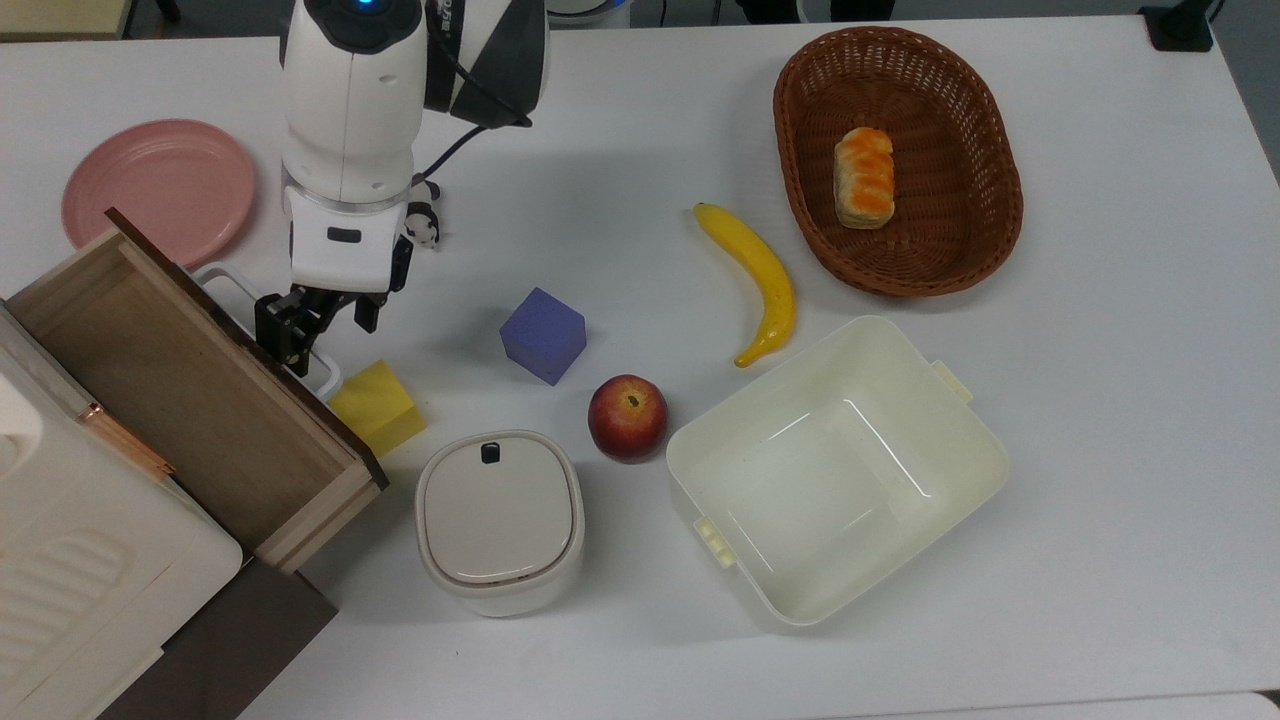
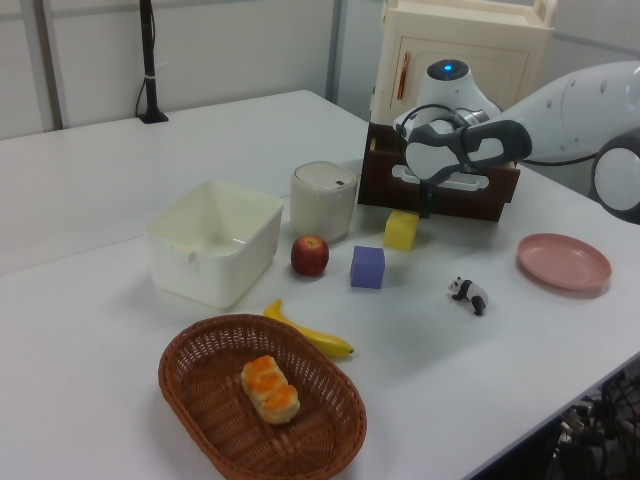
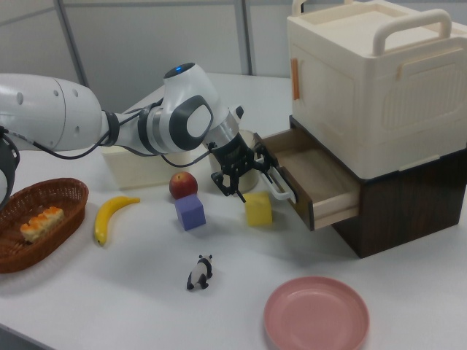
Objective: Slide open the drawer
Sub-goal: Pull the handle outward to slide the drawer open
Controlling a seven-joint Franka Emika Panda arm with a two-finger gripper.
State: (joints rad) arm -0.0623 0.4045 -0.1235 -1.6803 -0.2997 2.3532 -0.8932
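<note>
Around you: fruit, blocks, containers and a toy spread over the white surface [image 1: 1100,400].

You have a wicker basket [image 1: 985,180] holding a bread roll [image 1: 863,177], with a banana [image 1: 757,278] lying near it on the top view's left. Below the banana sits an empty cream tub [image 1: 960,470], and just beside that an apple [image 1: 627,416]. You can see a purple cube [image 1: 543,335] and a yellow cube [image 1: 377,408] apart from each other, a lidded cream pot [image 1: 499,520] near the yellow one, a pink plate [image 1: 155,188], a panda figure [image 3: 198,273], and a white appliance [image 3: 372,80] with a copper-coloured bar [image 1: 125,438].
</note>
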